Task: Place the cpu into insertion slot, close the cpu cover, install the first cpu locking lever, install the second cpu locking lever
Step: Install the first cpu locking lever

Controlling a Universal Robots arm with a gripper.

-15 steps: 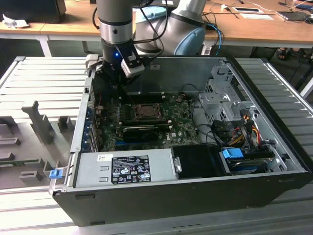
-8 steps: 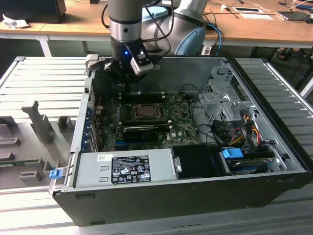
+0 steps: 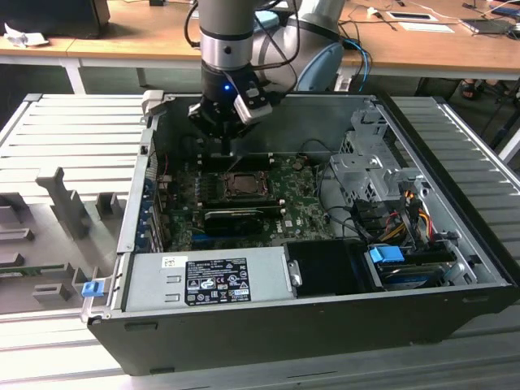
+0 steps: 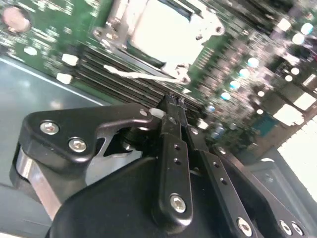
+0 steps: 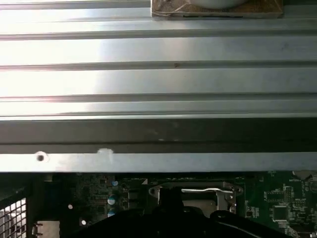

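Note:
In the exterior view my gripper (image 3: 228, 149) points down into the open computer case, just behind the insertion slot (image 3: 243, 184) on the green motherboard. The second wrist view shows its black fingers (image 4: 174, 148) shut together with nothing between them, the gripper (image 4: 172, 102) tip hanging above the memory slots beside the socket. The cpu (image 4: 166, 32) shows as a bright metal face inside the socket. The silver cpu cover (image 4: 124, 20) appears to lie flat around it. A thin wire locking lever (image 4: 141, 76) runs along the socket edge nearest the fingertips. In the first wrist view the lever (image 5: 203, 190) crosses the socket.
A long black card (image 3: 240, 218) lies in front of the socket. A grey power supply (image 3: 211, 280) fills the case's front, with a drive cage (image 3: 370, 166) and coloured cables (image 3: 406, 211) at the exterior view's right. The case's back wall (image 3: 309, 122) stands close behind the gripper.

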